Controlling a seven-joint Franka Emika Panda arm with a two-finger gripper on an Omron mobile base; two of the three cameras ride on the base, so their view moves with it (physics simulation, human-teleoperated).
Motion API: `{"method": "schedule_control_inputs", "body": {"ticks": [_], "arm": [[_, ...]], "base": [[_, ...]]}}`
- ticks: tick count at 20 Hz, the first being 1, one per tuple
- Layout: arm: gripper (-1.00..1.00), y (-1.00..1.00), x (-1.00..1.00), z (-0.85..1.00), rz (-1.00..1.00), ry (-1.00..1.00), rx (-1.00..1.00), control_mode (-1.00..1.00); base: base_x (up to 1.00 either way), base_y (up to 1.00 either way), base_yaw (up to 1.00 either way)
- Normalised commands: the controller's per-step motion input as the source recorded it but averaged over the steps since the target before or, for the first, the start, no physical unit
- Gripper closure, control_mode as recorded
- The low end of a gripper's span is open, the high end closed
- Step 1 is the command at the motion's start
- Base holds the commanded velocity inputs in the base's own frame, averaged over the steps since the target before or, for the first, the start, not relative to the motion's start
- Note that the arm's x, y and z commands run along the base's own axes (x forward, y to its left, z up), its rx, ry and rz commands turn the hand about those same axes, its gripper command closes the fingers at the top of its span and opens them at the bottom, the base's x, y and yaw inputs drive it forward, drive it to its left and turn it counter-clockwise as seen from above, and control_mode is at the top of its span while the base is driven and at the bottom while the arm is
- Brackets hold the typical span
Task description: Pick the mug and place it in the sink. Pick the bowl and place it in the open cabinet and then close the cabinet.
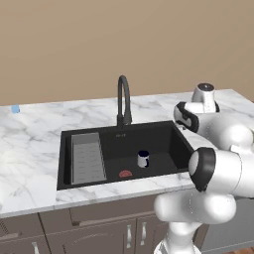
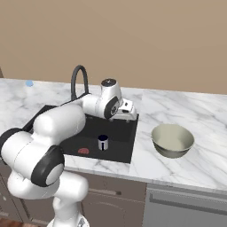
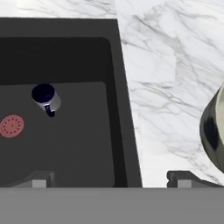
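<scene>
The small white-grey mug (image 1: 143, 159) is being seen upright inside the black rectangular sink (image 1: 168, 136), set in the white marble tabletop (image 2: 186, 111) beneath a tan wall (image 1: 124, 39); the empty claw (image 3: 109, 179) is being held wide above the sink's edge.

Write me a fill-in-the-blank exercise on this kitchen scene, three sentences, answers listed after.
1. The mug stands upright inside the ____.
2. The bowl rests on the marble ____, to the right of the sink.
3. The gripper holds nothing, and its fingers are spread ____.

Missing words: sink; counter; open
</scene>
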Motion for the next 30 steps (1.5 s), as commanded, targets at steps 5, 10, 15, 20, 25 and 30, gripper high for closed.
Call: {"method": "schedule_control_inputs", "body": {"ticks": [5, 10, 15, 20, 25, 30], "arm": [[-1.0, -0.33, 0.0, 0.0, 0.02, 0.0, -0.01, -1.0], [-1.0, -0.39, 0.0, 0.0, 0.04, 0.0, 0.0, -1.0], [-1.0, -0.37, 0.0, 0.0, 0.02, 0.0, 0.0, -1.0], [-1.0, -0.34, 0.0, 0.0, 0.0, 0.0, 0.0, -1.0], [-1.0, -0.3, -0.09, 0.0, 0.0, 0.0, -0.02, -1.0], [-1.0, -0.29, -0.07, 0.0, -0.01, 0.0, 0.0, -1.0]], "base": [[0.0, 0.0, 0.0], [0.0, 0.0, 0.0], [0.0, 0.0, 0.0], [0.0, 0.0, 0.0], [0.0, 0.0, 0.0], [0.0, 0.0, 0.0]]}}
